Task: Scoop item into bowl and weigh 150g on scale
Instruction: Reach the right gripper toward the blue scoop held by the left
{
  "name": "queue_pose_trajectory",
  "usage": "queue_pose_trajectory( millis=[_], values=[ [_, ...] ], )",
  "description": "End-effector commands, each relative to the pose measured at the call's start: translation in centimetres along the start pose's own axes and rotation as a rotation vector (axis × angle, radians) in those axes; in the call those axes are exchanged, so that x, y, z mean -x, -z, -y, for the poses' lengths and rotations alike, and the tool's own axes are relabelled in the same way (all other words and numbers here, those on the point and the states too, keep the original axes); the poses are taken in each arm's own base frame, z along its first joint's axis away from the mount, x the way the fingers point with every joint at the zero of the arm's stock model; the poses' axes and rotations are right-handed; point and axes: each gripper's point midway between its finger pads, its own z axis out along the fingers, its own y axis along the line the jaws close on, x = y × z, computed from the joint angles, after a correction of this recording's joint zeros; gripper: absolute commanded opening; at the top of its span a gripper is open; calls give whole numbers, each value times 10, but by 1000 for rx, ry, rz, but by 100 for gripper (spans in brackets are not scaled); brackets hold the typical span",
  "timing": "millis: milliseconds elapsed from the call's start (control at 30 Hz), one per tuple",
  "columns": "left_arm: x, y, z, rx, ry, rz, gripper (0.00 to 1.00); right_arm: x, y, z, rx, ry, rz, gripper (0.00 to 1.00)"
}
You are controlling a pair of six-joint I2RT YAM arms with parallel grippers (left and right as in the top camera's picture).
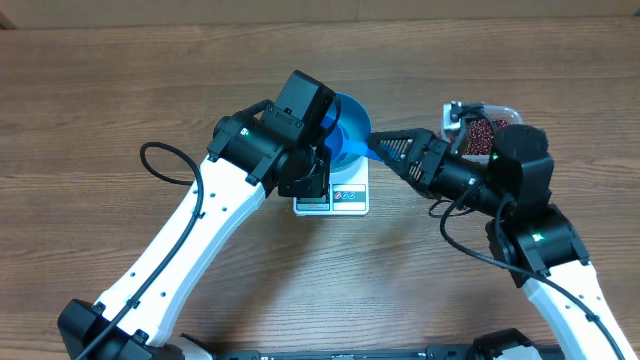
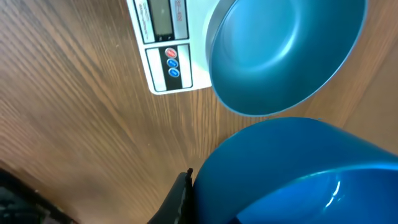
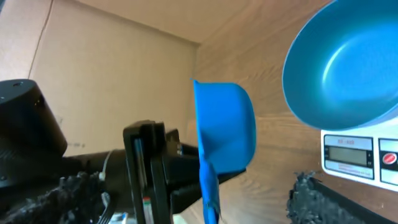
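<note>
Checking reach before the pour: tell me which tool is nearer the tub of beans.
Right. The right tool sits just left of the tub, by the bowl. The left tool is in front of the bowl, over the scale.

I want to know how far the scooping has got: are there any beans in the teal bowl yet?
No: in the left wrist view the bowl on the scale shows only a bare, smooth blue inside.

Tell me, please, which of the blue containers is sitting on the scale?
The large round teal bowl, resting on the white scale; the smaller bright blue scoop has a handle and is off the scale.
</note>
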Motion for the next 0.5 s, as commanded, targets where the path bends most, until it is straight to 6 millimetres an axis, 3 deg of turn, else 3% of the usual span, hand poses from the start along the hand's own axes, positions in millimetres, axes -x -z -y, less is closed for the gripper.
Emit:
queue_pose_trajectory(
  millis=[0, 267, 400, 467],
  values=[
    [-7, 0, -4, 18, 8, -31, 4, 10, -2, -5, -31, 31, 83, 90],
    [-15, 0, -6, 30, 6, -71, 4, 7, -14, -1, -55, 35, 85, 86],
    [-17, 0, -7, 39, 6, -88, 4, 5, -22, 9, -76, 15, 58, 66],
    [-17, 0, -7, 39, 6, -88, 4, 4, -25, 11, -76, 10, 43, 63]
  ],
)
